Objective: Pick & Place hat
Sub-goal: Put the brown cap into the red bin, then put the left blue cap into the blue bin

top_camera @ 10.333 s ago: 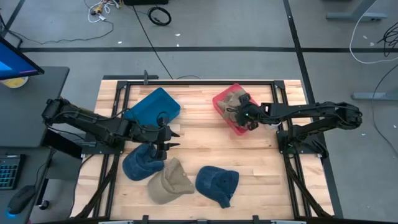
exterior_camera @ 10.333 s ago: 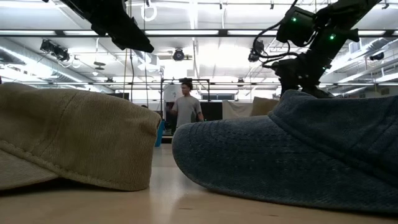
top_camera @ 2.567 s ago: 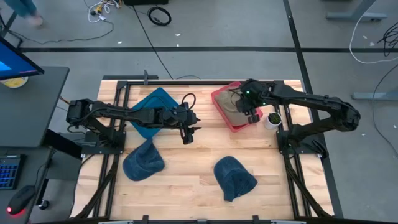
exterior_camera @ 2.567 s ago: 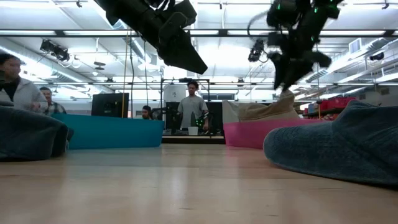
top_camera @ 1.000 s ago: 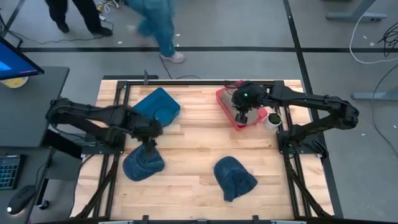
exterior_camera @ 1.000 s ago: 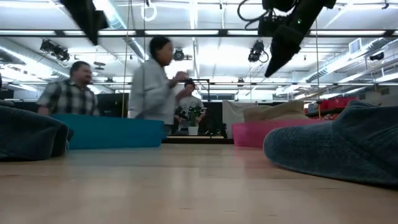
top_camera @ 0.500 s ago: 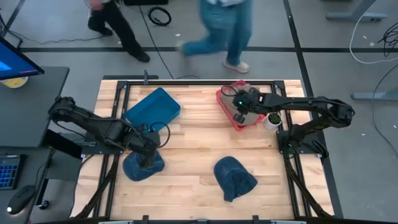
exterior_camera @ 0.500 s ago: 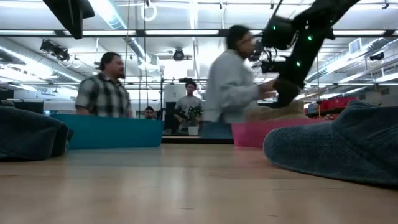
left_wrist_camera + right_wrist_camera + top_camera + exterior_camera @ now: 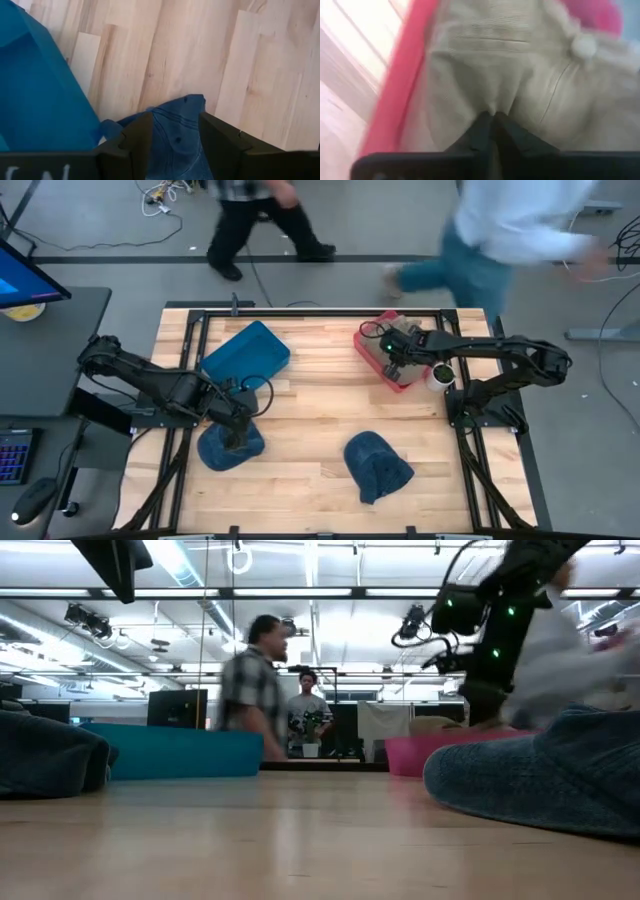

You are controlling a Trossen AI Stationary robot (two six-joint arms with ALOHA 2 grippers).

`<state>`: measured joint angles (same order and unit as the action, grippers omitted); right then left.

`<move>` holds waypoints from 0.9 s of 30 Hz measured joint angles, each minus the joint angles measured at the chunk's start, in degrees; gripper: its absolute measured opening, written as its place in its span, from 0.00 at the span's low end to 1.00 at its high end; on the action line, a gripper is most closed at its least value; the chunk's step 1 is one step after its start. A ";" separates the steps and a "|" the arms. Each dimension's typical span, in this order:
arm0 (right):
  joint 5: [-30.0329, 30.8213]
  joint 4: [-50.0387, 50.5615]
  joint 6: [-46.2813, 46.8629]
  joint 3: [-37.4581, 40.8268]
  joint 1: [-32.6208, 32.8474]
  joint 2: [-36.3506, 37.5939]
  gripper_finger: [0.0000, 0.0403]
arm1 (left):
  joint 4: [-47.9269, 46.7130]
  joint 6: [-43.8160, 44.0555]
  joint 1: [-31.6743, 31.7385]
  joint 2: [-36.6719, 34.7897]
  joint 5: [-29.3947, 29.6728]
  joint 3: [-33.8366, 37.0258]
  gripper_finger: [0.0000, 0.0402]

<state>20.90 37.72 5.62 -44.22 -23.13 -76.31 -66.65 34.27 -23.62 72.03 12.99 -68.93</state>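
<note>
High view: we find the left gripper [image 9: 238, 432] is hovering above the blue denim hat [image 9: 229, 446].

Left wrist view: its fingers [image 9: 135, 137] hover above the crown, wide, unclosed.

Right wrist view: the right gripper [image 9: 491, 118], pinched narrow, presses the tan hat [image 9: 510, 90] into the red bin [image 9: 402, 65]; placement appears finished.

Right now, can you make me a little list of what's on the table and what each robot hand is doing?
blue bin: far left part of the table
pink bin: far right part, tan hat inside
left blue hat: near left, under the left gripper
middle blue hat: near middle, alone
left gripper: open, fingers above the left blue hat
right gripper: shut, fingertips pinching the tan hat's fabric in the pink bin
people: walking past the far side of the table
</note>
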 joint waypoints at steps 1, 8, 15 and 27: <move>0.01 0.64 -0.21 -1.31 0.09 0.02 0.10 | 0.00 0.04 0.00 0.00 0.00 0.00 0.41; 0.18 5.04 -1.87 -8.40 0.09 0.10 0.23 | -0.24 2.65 -0.09 0.00 -0.90 0.00 0.41; -3.45 3.99 4.64 -14.47 1.62 0.12 0.34 | -1.51 2.87 -2.40 1.87 -7.98 -0.02 0.41; -17.98 -10.67 4.41 -14.80 7.53 -0.16 0.36 | -1.51 7.10 -9.48 14.44 -8.98 -0.02 0.41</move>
<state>2.92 27.04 10.03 -59.02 -15.61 -76.47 -68.17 41.37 -33.10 86.47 4.02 -68.95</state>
